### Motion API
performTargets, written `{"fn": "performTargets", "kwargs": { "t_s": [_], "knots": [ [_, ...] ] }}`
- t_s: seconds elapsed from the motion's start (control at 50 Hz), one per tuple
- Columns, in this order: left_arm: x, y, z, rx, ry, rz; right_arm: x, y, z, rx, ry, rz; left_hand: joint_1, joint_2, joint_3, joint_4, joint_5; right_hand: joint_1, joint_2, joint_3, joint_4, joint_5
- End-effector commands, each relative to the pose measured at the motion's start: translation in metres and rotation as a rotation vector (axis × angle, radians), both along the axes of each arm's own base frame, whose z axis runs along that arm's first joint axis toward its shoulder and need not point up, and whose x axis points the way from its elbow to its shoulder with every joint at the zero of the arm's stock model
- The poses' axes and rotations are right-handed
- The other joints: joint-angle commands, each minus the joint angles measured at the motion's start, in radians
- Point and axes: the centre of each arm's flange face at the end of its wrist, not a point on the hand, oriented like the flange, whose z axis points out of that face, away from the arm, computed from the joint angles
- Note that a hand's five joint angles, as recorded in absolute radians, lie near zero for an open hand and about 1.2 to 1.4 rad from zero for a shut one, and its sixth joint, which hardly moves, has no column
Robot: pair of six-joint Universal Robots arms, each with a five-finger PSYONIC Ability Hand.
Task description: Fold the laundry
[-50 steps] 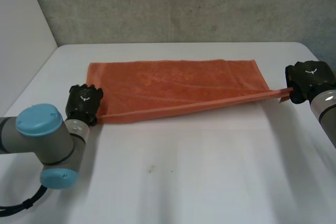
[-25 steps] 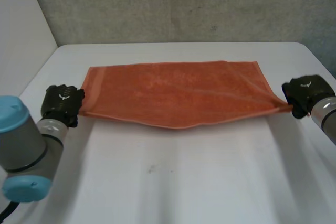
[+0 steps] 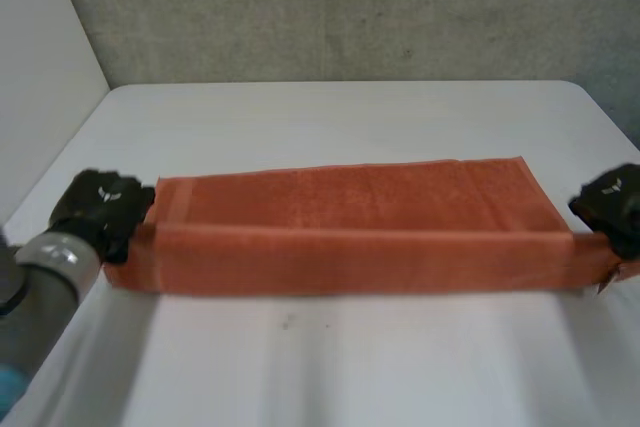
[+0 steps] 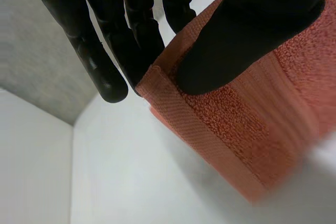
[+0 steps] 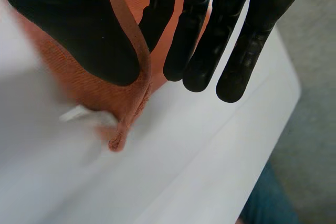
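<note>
Towel [image 3: 350,227], orange, is stretched taut from left to right across the middle of the table [image 3: 330,117], with a long crease running its length. The far strip lies flat and the near strip is turned toward me. The left hand [image 3: 100,205] pinches the left corner, thumb pressing the cloth against the fingers. The right hand [image 3: 612,205] nips the right corner between thumb and one finger, the other fingers straight and free. I'd judge this the first lengthwise fold, midway through. Next, both hands need to travel together, level, to lay the held edge square on the opposite one before letting go. A small white tag [image 5: 84,114] sits at the right corner, with no writing I can read. Each hand's back carries a white emblem [image 3: 105,184], without words.
</note>
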Motion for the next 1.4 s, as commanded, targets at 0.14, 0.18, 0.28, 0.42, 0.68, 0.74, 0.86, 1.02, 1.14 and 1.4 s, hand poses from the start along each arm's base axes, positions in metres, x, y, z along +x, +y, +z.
{"fn": "performTargets", "kwargs": {
  "t_s": [0.14, 0.18, 0.28, 0.42, 0.68, 0.74, 0.86, 1.02, 1.14, 1.4],
  "knots": [
    [-0.037, -0.125, -0.053, -0.158, 0.033, -0.017, 0.079, -0.099, -0.046, -0.378, -0.086, 0.089, 0.212, 0.179, 0.181, 0.179, 0.19, 0.413, 0.214, 0.208, 0.203, 0.25],
    [-0.039, -0.132, -0.055, -0.17, 0.029, -0.018, 0.083, -0.107, -0.048, -0.436, -0.093, 0.094, 0.212, 0.179, 0.181, 0.179, 0.19, 0.413, 0.214, 0.208, 0.203, 0.25],
    [-0.042, -0.145, -0.067, -0.193, -0.021, -0.028, 0.089, -0.125, -0.053, -0.577, -0.112, 0.106, 0.212, 0.179, 0.181, 0.179, 0.19, 0.413, 0.214, 0.208, 0.203, 0.25],
    [-0.043, -0.151, -0.072, -0.232, -0.037, -0.019, 0.093, -0.139, -0.071, -0.628, -0.12, 0.108, 0.212, 0.179, 0.181, 0.179, 0.19, -0.326, -0.524, -0.53, -0.536, -0.488],
    [-0.061, -0.124, -0.022, -0.475, 0.071, -0.062, 0.078, -0.093, -0.019, -0.593, -0.314, -0.059, -1.01, -1.043, -1.041, -1.043, -1.031, -0.809, -1.007, -1.013, -1.019, -0.971],
    [-0.059, -0.119, -0.013, -0.485, 0.092, -0.061, 0.078, -0.082, -0.011, -0.574, -0.379, -0.056, -1.01, -1.043, -1.041, -1.043, -1.031, -0.809, -1.007, -1.013, -1.019, -0.971],
    [-0.057, -0.082, 0.002, -0.445, 0.199, -0.077, 0.061, -0.052, 0.007, -0.431, -0.516, -0.041, -1.01, -1.043, -1.041, -1.043, -1.031, -0.809, -1.007, -1.013, -1.019, -0.971],
    [-0.054, -0.043, -0.012, -0.299, 0.351, -0.089, 0.025, -0.038, -0.014, -0.141, -0.553, -0.083, -1.01, -1.043, -1.041, -1.043, -1.031, -0.809, -1.007, -1.013, -1.019, -0.971],
    [-0.05, -0.025, -0.021, -0.158, 0.449, -0.065, 0.005, -0.039, -0.024, -0.037, -0.564, -0.111, -1.01, -1.043, -1.041, -1.043, -1.031, -0.734, -0.933, -0.939, -0.945, -0.897],
    [-0.043, -0.027, -0.025, -0.083, 0.506, -0.022, -0.014, -0.056, -0.062, -0.002, -0.501, -0.122, -1.01, -1.043, -1.041, -1.043, -1.031, -0.338, -0.536, -0.542, -0.548, -0.5]
  ]
}}
